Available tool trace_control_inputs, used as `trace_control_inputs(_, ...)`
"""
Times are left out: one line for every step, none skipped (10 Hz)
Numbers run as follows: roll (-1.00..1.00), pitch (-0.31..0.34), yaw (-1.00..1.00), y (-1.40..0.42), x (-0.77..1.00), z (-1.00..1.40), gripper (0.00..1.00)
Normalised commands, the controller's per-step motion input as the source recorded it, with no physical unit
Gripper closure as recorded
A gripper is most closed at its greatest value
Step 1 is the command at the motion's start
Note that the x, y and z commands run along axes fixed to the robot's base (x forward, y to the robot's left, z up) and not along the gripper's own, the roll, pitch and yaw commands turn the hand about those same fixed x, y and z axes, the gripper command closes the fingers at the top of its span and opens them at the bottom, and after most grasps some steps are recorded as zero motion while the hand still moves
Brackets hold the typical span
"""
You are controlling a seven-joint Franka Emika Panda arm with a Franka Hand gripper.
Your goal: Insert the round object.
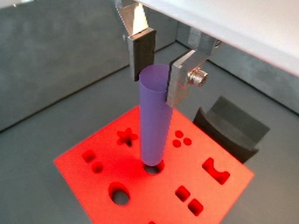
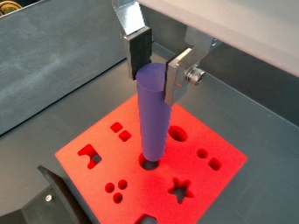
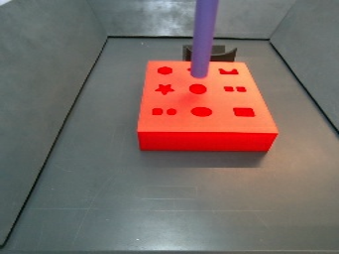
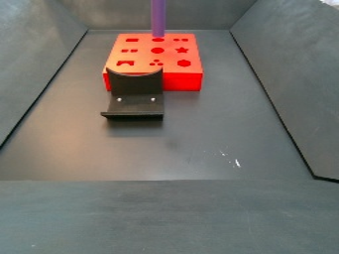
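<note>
Nearest the wrist cameras, the tool [image 1: 158, 66] is seen closed on the upper end of the round object [image 1: 153, 122]; the silver fingers [image 2: 180, 74] with dark pads press against opposite sides of the purple peg in both wrist views. The round object [image 2: 151, 118] is held upright, and its lower end hangs above a round hole near the middle of the red block [image 1: 222, 188]. How high the tip hangs cannot be told.

Below the tool, the red block [image 2: 216, 157] is seen to carry cut-outs of several shapes, among them a star, circles, squares and an oval. Its top face is flat and matte.

Beside the block, the dark fixture [image 1: 233, 127] stands on the bench [image 1: 47, 79], just apart from one edge of the block. In a side view the fixture [image 4: 133, 99] is seen in front of the red block [image 4: 157, 69], nearly touching it.

Farther out, the bench [image 3: 79, 179] is a dark grey, matte surface with faint scuffs, one pale mark showing in a side view. It is bounded by low dark grey walls [image 4: 284, 89] that slope outward on each side.
</note>
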Motion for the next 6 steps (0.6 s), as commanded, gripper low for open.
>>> trace_control_inputs(0.0,-0.003,0.0,0.0,0.0,-0.25,1.0)
trace_control_inputs(0.0,-0.004,0.0,0.05,0.0,-0.24,1.0)
trace_control_inputs(0.04,-0.004,0.0,0.11,0.0,-0.27,1.0)
trace_control_inputs(0.04,-0.01,0.02,0.12,0.08,-0.28,1.0)
trace_control_inputs(0.01,-0.026,0.08,0.09,0.23,-0.26,1.0)
trace_control_inputs(0.0,-0.016,0.11,0.05,0.28,-0.2,1.0)
